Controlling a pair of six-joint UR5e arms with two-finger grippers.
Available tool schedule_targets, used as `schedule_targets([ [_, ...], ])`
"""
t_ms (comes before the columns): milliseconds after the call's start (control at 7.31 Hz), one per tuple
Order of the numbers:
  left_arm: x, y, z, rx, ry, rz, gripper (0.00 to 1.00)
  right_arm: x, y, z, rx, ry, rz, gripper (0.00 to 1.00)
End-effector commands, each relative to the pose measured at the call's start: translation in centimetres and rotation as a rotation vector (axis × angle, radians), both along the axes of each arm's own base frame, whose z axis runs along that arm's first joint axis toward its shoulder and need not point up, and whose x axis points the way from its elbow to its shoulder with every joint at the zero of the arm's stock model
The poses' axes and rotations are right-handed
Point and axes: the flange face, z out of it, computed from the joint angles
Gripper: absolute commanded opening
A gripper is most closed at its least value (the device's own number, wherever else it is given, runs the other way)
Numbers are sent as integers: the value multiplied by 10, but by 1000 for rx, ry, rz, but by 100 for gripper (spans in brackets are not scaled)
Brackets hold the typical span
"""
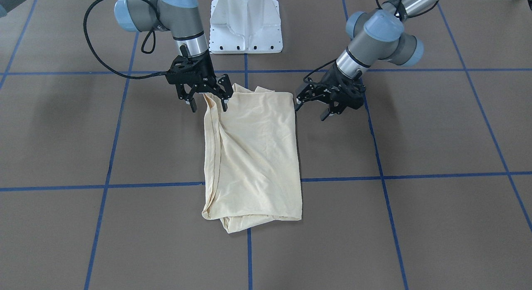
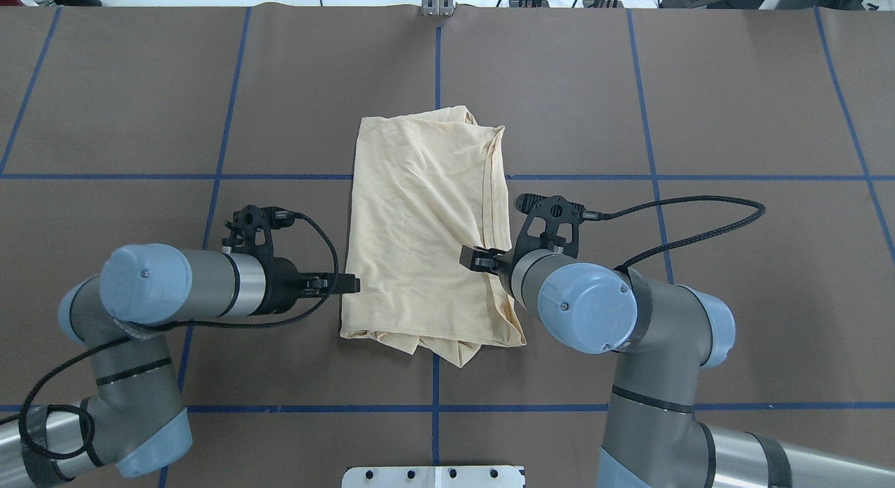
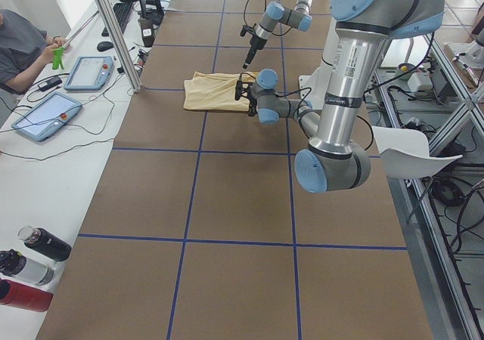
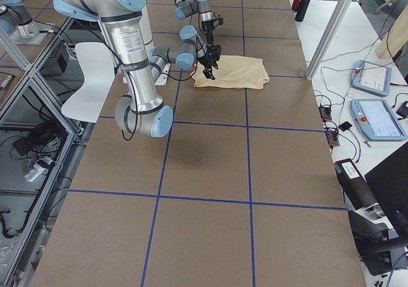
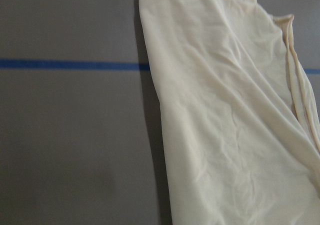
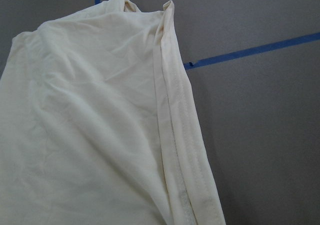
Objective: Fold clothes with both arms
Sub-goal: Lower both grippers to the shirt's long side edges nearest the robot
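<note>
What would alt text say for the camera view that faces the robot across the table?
A pale yellow shirt, folded into a rough rectangle, lies on a brown table crossed by blue tape lines. At its far end the left gripper is open beside one corner and the right gripper is open astride the other.

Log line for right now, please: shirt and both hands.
shirt: folded lengthwise, rumpled | left hand: open, beside shirt's edge | right hand: open, astride opposite edge | grip: none
</note>
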Motion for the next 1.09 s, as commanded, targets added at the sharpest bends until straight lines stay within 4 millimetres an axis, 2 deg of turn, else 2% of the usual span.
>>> schedule_targets([
  [0, 16, 20, -1, -27, 7, 4, 65, 0, 0, 0, 1, 1, 2, 100],
  [411, 19, 20, 5, -32, -6, 7, 65, 0, 0, 0, 1, 0, 2, 100],
  [547, 24, 28, 6, -32, -8, 20, 66, 0, 0, 0, 1, 1, 2, 100],
  [958, 27, 33, 6, -32, -8, 30, 69, -1, 0, 2, -1, 4, -1, 100],
])
